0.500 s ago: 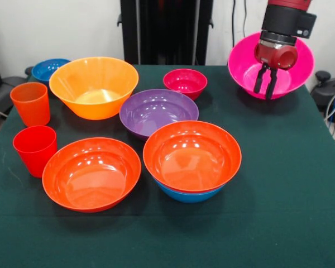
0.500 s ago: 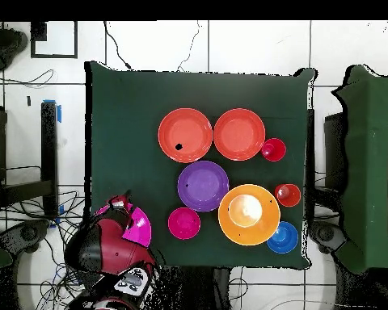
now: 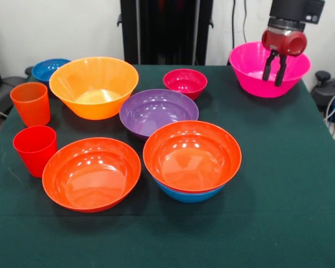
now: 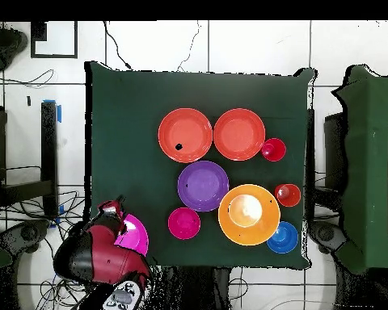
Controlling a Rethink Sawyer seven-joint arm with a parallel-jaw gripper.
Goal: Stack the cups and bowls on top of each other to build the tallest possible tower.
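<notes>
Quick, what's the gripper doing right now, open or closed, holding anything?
Gripper: open, holding nothing, fingers over the large pink bowl.

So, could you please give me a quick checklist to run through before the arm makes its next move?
1. Gripper open: ok, fingers spread.
2. Gripper over the large pink bowl: ok.
3. Pink bowl gripped: not ok, nothing between the fingers.
4. Tower started: ok, a red-orange bowl sits nested in the medium blue bowl.
5. Pink bowl fully on the table: cannot tell; it sits at the far corner.
6. Path to the tower free: ok, only the small magenta bowl lies nearby.
</notes>
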